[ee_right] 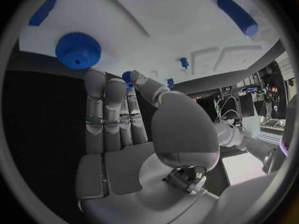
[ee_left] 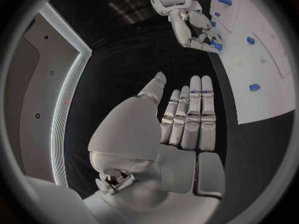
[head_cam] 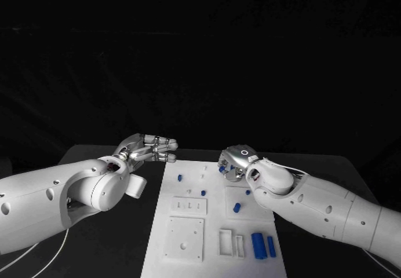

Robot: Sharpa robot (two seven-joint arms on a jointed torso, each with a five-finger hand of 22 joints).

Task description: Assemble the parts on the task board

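White task board (head_cam: 213,231) carries scattered blue parts (head_cam: 263,245). Right hand (head_cam: 236,163) pinches a small blue part (ee_right: 129,77) at the board's far end. Left hand (head_cam: 149,150) hovers beside the board, fingers straight, holding nothing.

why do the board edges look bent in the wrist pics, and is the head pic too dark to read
Right wrist view: fisheye bends the task board edge into an arc; the blue gear stays sharp. Left wrist view: the same curving, inside a dark round frame. Head view: black surroundings, yet the board is brightly lit and readable, both hands clear.
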